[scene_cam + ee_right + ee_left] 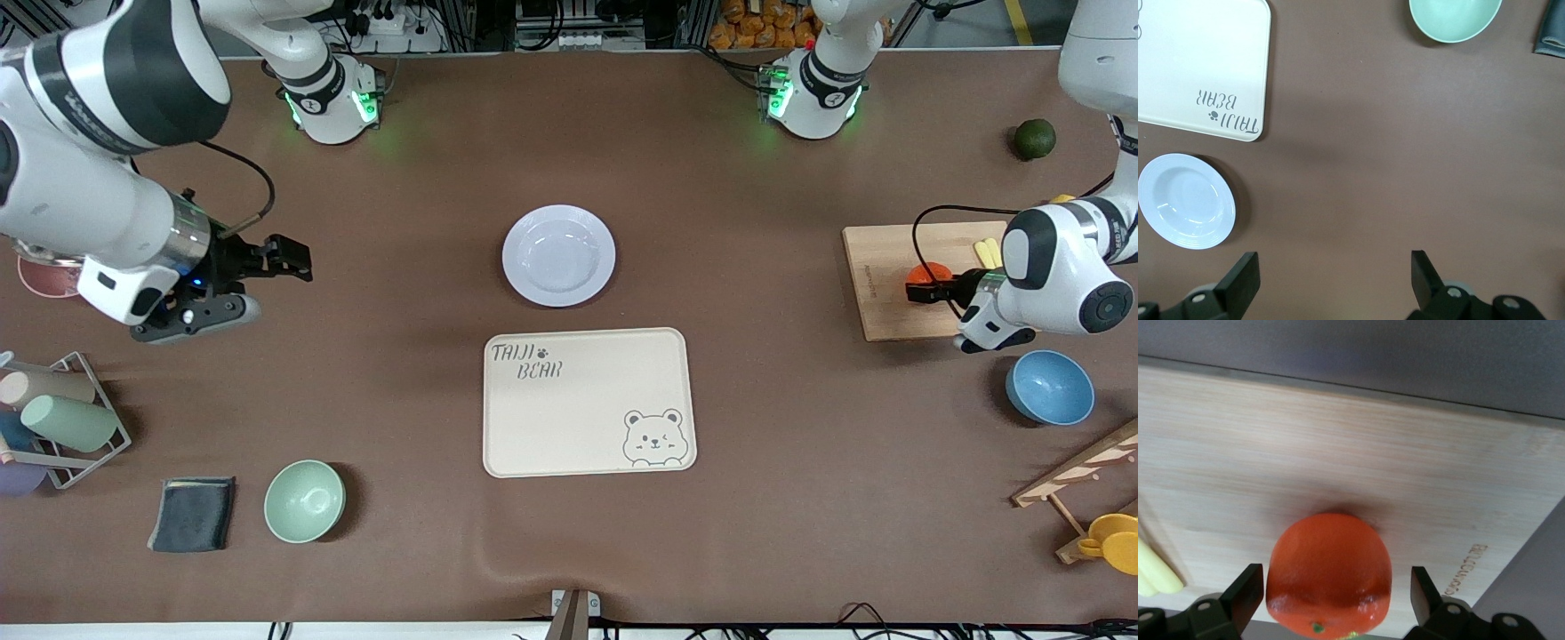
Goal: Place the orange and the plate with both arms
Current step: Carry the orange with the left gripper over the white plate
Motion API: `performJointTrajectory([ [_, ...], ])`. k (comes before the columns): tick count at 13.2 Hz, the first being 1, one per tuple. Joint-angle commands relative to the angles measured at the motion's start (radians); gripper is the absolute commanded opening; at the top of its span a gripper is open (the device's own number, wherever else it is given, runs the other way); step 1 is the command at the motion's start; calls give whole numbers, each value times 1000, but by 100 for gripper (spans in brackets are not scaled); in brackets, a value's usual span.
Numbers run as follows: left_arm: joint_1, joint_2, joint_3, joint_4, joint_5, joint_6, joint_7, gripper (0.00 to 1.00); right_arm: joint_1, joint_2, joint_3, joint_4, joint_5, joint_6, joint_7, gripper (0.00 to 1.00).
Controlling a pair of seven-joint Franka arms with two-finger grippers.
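Front view: plate (558,255) on table just at 12 o'clock of tray (589,403). Orange (925,274) on cutting board (898,280), left gripper (925,291) around it. Right gripper (283,258) over bare table, moving.

Left wrist view: jaws wide, straddling orange (1329,574), fingers (1245,593) apart from the fruit.

Right wrist view: jaws wide, holding nothing; plate (1186,201), tray (1201,63), green bowl (1455,19) below.

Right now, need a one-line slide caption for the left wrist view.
Open left gripper straddles the orange on the wooden cutting board, fingers clear of it on both sides.
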State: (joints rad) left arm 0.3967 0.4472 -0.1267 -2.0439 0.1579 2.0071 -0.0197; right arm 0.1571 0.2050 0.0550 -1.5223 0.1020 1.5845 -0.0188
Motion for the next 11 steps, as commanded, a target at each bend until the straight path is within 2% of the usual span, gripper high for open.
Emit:
performJointTrajectory([
  [1,13,19,-7,11,22,12,0,58,9,4,-6,25,16,-12,-6,100],
  [3,13,18,-10,11,16,13,-2,19,9,5,-6,25,16,-11,-6,100],
  [4,11,12,-10,14,11,12,-3,11,10,5,-6,25,16,-11,-6,100],
  [6,4,-34,-20,21,11,-5,4,9,28,5,-6,25,15,-11,-7,100],
  [7,1,-71,-57,21,9,-34,7,8,32,5,-7,25,13,-11,-7,100],
  [9,2,-107,-176,75,-21,-118,-17,6,32,5,-7,25,13,-11,-7,100],
  [11,-12,-94,-285,177,-118,-224,-161,6,32,5,-7,25,15,-11,-7,100],
])
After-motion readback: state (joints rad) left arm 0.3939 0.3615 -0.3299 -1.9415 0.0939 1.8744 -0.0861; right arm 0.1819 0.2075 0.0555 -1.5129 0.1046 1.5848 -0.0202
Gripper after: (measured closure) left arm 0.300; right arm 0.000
